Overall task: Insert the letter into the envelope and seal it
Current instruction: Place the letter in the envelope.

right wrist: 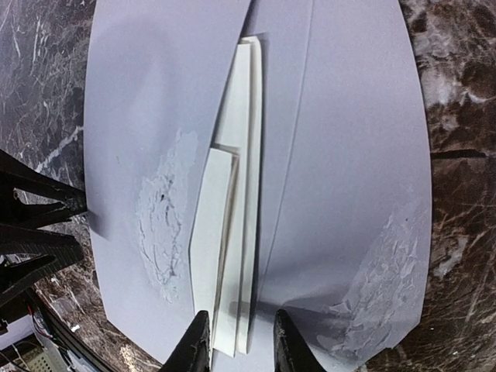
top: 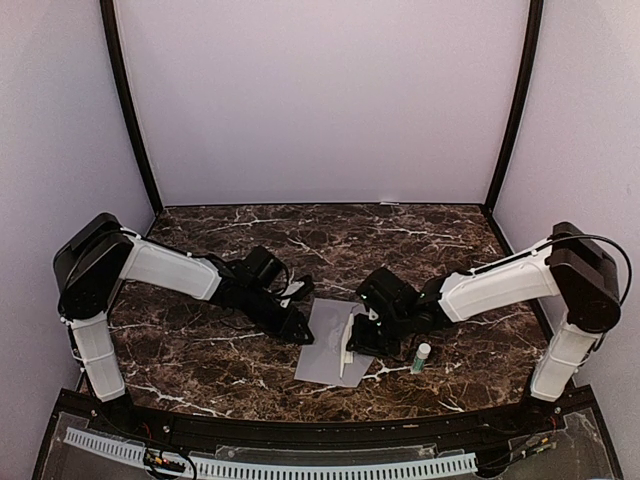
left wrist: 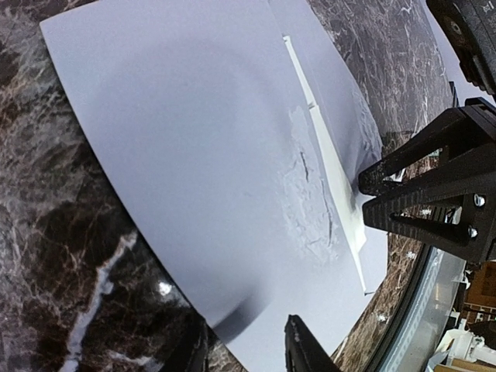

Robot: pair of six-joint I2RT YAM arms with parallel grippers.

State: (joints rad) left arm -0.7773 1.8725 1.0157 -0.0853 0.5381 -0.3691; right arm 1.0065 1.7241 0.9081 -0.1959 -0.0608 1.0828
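Observation:
The grey envelope lies flat on the marble in front of both arms, filling the left wrist view and the right wrist view. The letter, folded into a narrow pale strip, stands tilted along the envelope's crease. My right gripper is part open around the letter's near end, one jaw on each side. My left gripper is open at the envelope's left edge, with that edge between its fingers and nothing gripped.
A small glue stick with a green band stands upright on the table right of the envelope, beside my right arm. Rough whitish patches mark the envelope's surface. The table's front rail runs close in front of the envelope.

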